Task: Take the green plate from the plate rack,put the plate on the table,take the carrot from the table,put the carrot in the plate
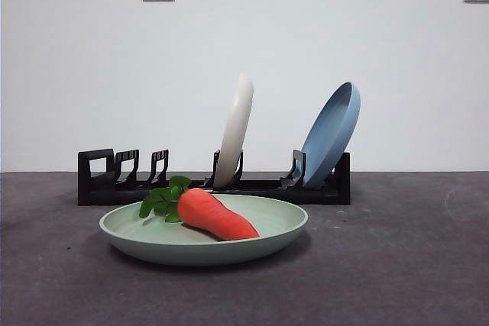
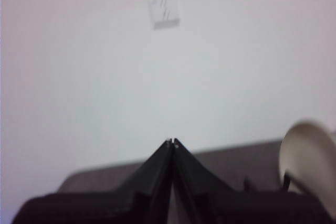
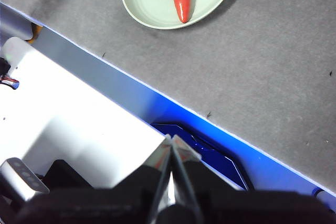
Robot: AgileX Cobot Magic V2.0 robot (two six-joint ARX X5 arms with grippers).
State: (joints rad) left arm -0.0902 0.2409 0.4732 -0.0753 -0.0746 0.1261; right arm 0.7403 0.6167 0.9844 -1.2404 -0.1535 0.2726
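on the near middle of the dark grey bench (image 1: 412, 265) sits the green plate (image 1: 153, 243), flat on its base, with the carrot (image 1: 218, 215) lying inside it. the carrot's dark green leaves (image 1: 162, 198) point to the far left and its orange tip points toward the near right, resting on the plate's floor. just behind the plate stands the plate rack (image 1: 107, 177), long, low and black, running left to right. a cream-white plate (image 1: 235, 129) stands on edge in a slot near the rack's middle, leaning to the right, and a blue plate (image 1: 332, 133) stands on edge at the rack's right end, also leaning to the right. the slots at the left part of the rack hold nothing. neither arm shows in the front view. the left gripper (image 2: 172, 142) has its fingers clenched together, tips touching, grasping nothing, facing the white wall with the cream-white plate at one side. the right gripper (image 3: 171, 139) also has its fingers clenched on nothing, poised over the bench's near edge, well apart from the plate and carrot.
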